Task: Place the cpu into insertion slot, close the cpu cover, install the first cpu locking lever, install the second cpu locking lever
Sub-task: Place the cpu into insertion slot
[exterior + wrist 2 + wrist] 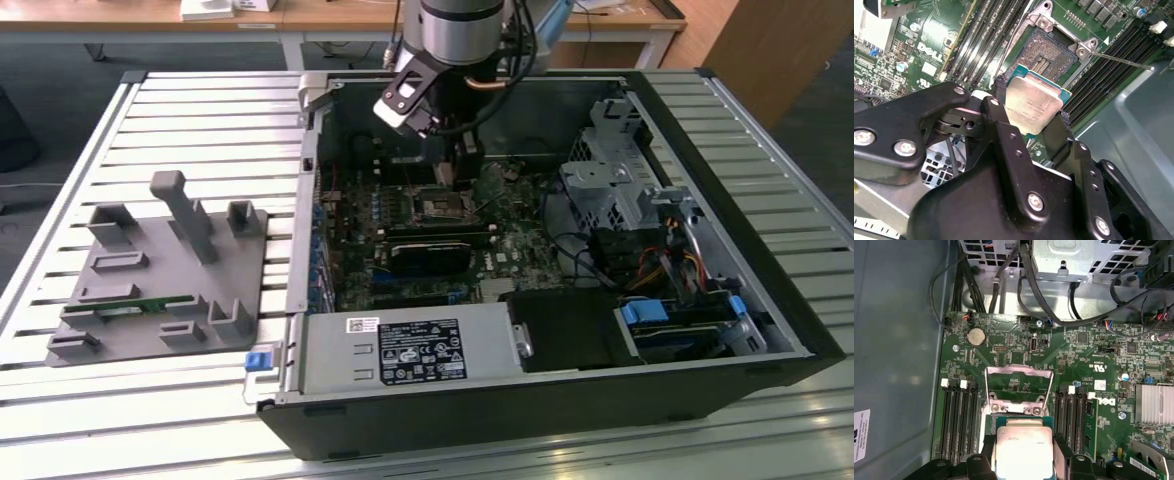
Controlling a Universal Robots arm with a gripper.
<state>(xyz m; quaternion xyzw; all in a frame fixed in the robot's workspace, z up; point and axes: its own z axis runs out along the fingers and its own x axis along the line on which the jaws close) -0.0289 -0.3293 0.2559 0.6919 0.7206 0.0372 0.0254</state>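
Brushed pale metal seen on cpu [1023, 447] top, dull sheen. Bare bright silver metal noted on cpu cover [1019, 371]. Matt black smooth finish seen on gripper [1030, 102], shiny metal screws set in. Green circuit board [1074, 357] glossed.

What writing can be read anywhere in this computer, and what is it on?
White label on the grey metal box: print too small to read.
Top of the cpu, held in the gripper: faint engraving, unreadable.
Green circuit board: white markings too fine to read.
White sticker on the case wall: blurred.
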